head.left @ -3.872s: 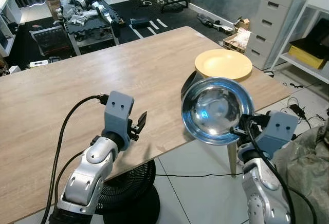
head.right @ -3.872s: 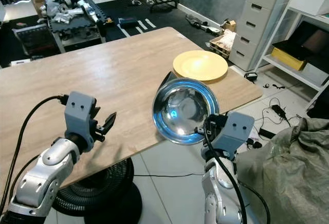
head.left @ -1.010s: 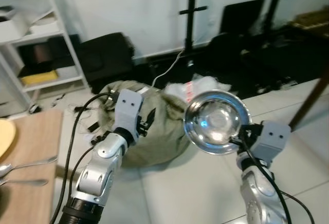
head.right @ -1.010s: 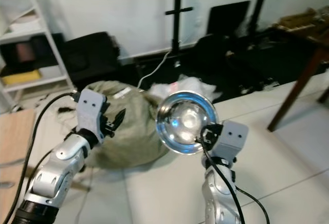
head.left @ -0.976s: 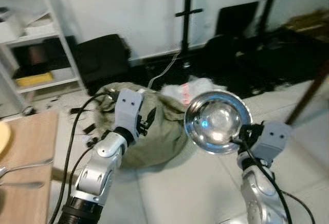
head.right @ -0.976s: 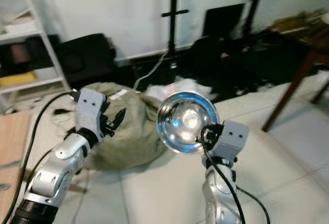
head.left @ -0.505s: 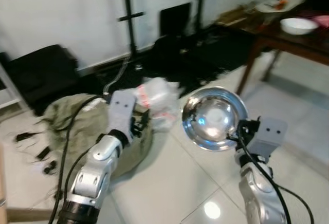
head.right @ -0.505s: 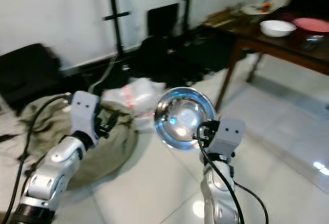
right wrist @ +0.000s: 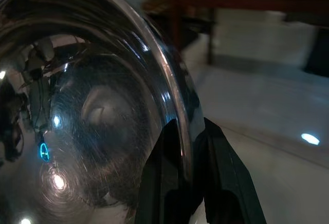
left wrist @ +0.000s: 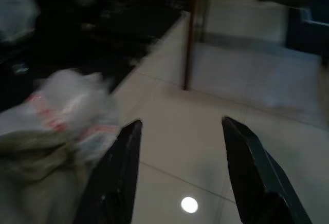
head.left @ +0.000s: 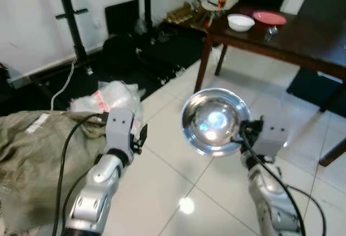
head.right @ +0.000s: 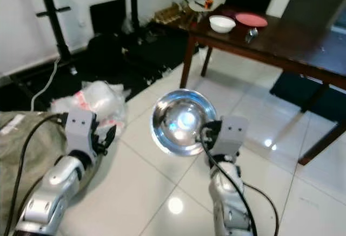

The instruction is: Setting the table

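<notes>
Glossy white tiled floor (head.left: 162, 182), dark wooden table (head.left: 281, 35) ahead, white wall (head.left: 32, 8) behind black stands (head.left: 70, 14).

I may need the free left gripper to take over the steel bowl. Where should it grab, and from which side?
Probably the thin rim, on the robot's left side of the steel bowl, opposite where the right gripper pinches it. The bowl is held tilted, its open side facing the head camera, so that edge is exposed. The left gripper, open, could straddle the rim with one finger inside and one outside.
</notes>
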Robot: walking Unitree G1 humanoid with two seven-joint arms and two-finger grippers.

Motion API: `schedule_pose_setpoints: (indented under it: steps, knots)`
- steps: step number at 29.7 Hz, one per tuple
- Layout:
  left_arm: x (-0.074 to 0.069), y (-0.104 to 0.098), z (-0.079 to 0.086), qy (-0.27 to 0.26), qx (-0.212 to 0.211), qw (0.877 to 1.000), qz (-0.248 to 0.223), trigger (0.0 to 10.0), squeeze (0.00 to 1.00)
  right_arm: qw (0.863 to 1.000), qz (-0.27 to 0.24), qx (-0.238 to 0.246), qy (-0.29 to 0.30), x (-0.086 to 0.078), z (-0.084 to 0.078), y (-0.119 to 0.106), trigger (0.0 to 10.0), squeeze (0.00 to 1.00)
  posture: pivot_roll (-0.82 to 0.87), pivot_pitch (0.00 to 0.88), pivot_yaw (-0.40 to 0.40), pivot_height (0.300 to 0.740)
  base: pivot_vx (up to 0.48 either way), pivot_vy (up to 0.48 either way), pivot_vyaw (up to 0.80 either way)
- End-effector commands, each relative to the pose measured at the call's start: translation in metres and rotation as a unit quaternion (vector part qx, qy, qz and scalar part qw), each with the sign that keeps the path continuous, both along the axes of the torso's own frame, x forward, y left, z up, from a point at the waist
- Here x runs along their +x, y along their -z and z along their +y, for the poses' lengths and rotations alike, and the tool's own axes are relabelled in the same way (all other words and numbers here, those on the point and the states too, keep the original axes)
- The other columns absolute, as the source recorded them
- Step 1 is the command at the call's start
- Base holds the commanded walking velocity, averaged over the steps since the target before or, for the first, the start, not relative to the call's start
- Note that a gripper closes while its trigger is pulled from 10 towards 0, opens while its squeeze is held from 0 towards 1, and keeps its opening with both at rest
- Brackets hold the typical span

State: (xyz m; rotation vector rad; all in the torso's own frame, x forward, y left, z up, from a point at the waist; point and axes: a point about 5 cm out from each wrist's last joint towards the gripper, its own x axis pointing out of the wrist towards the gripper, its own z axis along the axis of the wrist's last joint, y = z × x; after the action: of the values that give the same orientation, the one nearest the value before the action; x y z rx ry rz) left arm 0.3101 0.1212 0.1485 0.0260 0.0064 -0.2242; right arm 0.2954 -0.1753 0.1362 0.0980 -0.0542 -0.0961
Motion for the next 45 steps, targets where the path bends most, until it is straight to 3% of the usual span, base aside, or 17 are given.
schedule_pose_setpoints:
  steps: [1, 15, 23, 45]
  knots:
    - [0.000, -0.002, -0.003, 0.013, 0.007, 1.000, -0.007, 10.0, 0.00, 1.000, -0.012, 0.007, 0.014, -0.001, -0.004, -0.005, 10.0, 0.00, -0.09, 0.000, 0.056, 0.740, 0.000, 0.000, -0.80]
    - [0.003, -0.010, -0.017, 0.053, 0.014, 0.998, -0.034, 10.0, 0.00, 0.999, -0.023, 0.010, 0.025, -0.004, -0.007, -0.007, 10.0, 0.00, -0.11, 0.000, 0.086, 0.740, 0.018, 0.000, -0.80]
    - [0.006, -0.016, -0.024, 0.079, 0.032, 0.995, -0.058, 10.0, 0.00, 0.999, -0.023, 0.010, 0.029, -0.005, -0.006, -0.006, 10.0, 0.00, -0.11, 0.000, 0.098, 0.740, 0.361, -0.312, 0.00]
    - [0.008, -0.016, -0.033, 0.102, 0.028, 0.992, -0.063, 10.0, 0.00, 0.999, -0.022, -0.005, 0.037, -0.006, -0.008, -0.005, 10.0, 0.00, -0.13, 0.000, 0.115, 0.740, 0.383, -0.284, -0.68]
